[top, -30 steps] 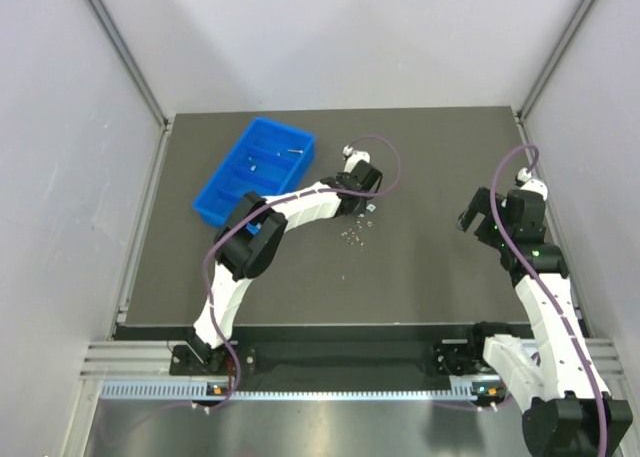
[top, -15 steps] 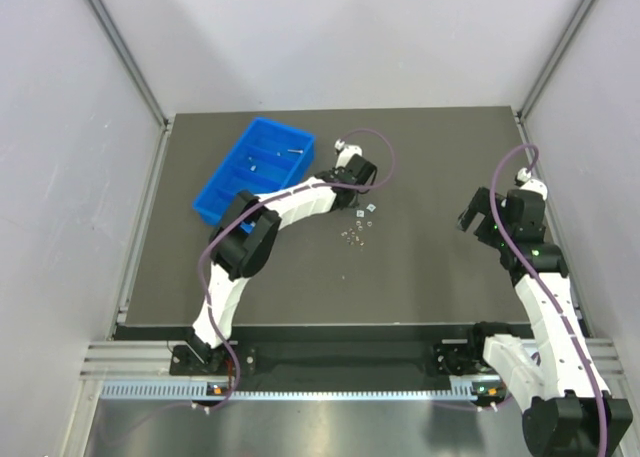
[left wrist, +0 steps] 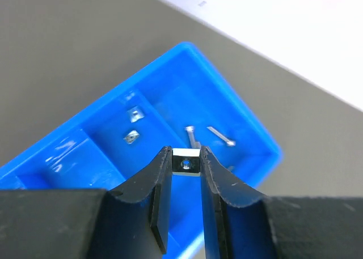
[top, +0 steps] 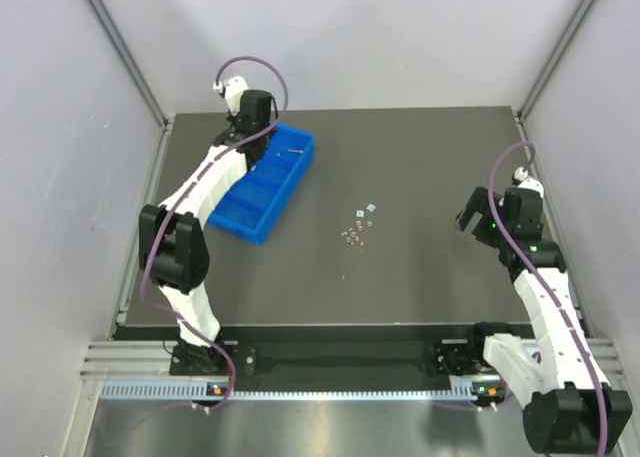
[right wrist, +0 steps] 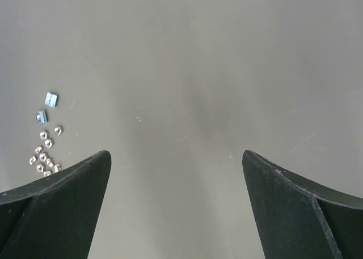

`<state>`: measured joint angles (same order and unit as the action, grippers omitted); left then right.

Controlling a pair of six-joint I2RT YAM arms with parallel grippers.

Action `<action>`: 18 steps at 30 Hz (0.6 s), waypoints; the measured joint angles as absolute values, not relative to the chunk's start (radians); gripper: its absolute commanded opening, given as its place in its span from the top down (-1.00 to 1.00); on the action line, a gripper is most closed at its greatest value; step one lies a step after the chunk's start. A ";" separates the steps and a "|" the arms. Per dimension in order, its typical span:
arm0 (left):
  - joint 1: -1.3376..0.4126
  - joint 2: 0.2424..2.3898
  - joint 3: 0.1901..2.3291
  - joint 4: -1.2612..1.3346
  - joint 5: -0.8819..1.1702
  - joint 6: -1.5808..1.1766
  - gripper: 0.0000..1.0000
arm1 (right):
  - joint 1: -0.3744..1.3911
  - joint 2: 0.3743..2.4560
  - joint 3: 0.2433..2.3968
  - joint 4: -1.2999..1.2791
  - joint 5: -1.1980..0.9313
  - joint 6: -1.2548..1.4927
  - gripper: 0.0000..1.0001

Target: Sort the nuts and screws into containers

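My left gripper is shut on a small square silver nut and holds it above the blue tray. Below it, one compartment holds two square nuts and the end compartment holds two screws. In the top view the left gripper hangs over the far end of the tray. A pile of nuts lies on the mat at the middle. My right gripper is open and empty at the right; its wrist view shows the pile at far left.
Two square nuts lie just beyond the pile of small nuts. The dark mat ends at grey walls on the left, far and right sides. The tray lies slantwise at the far left.
My left arm has swung from the nut pile at the middle to the far left, and now holds a square nut over the tray. The right arm has barely moved.
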<state>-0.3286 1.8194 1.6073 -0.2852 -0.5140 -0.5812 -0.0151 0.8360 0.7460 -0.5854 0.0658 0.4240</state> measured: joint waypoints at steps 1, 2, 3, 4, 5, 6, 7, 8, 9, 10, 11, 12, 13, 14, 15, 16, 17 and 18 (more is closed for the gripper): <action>-0.313 1.833 1.606 -0.285 -0.513 -0.583 0.52 | -0.015 0.839 0.746 -0.583 0.062 0.424 -0.99; -0.303 1.851 1.606 -0.284 -0.513 -0.586 0.53 | -0.015 0.842 0.746 -0.583 0.058 0.426 -0.99; -0.297 1.872 1.606 -0.285 -0.512 -0.588 0.52 | -0.015 0.844 0.746 -0.583 0.056 0.428 -0.99; -0.294 1.895 1.606 -0.286 -0.509 -0.589 0.53 | -0.015 0.846 0.746 -0.582 0.054 0.430 -1.00; -0.294 1.919 1.606 -0.285 -0.508 -0.590 0.52 | -0.015 0.845 0.746 -0.582 0.053 0.431 -0.99; -0.293 1.942 1.606 -0.287 -0.504 -0.590 0.52 | -0.015 0.845 0.746 -0.582 0.052 0.431 -0.99; -0.293 1.963 1.606 -0.290 -0.501 -0.589 0.51 | -0.015 0.844 0.746 -0.580 0.052 0.432 -0.99; -0.292 1.988 1.606 -0.294 -0.497 -0.589 0.51 | -0.015 0.844 0.745 -0.579 0.052 0.432 -0.99; -0.292 2.006 1.606 -0.297 -0.495 -0.589 0.51 | -0.015 0.844 0.745 -0.577 0.052 0.432 -0.99; -0.291 2.020 1.606 -0.301 -0.494 -0.589 0.51 | -0.015 0.843 0.744 -0.575 0.052 0.432 -0.99; -0.291 2.029 1.606 -0.307 -0.494 -0.590 0.51 | -0.015 0.842 0.744 -0.576 0.052 0.432 -0.99; -0.290 2.037 1.606 -0.313 -0.495 -0.591 0.49 | -0.015 0.842 0.744 -0.576 0.052 0.432 -0.99; -0.289 2.040 1.605 -0.316 -0.495 -0.593 0.48 | -0.015 0.841 0.744 -0.576 0.052 0.432 -1.00; -0.287 2.041 1.602 -0.317 -0.495 -0.596 0.43 | -0.015 0.839 0.744 -0.576 0.052 0.432 -0.99; -0.286 2.041 1.600 -0.317 -0.495 -0.597 0.31 | -0.015 0.839 0.744 -0.575 0.052 0.432 -0.99; -0.285 2.041 1.600 -0.315 -0.495 -0.598 0.07 | -0.015 0.839 0.744 -0.576 0.052 0.432 -0.99; -0.284 2.041 1.600 -0.316 -0.495 -0.598 -0.03 | -0.015 0.839 0.744 -0.576 0.052 0.432 -0.99; -0.284 2.041 1.600 -0.316 -0.493 -0.596 -0.10 | -0.015 0.839 0.744 -0.576 0.052 0.432 -0.99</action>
<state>-0.2836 2.0411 1.6001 -0.3164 -0.4934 -0.5961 -0.0151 0.8387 0.7441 -0.5758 0.0525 0.4320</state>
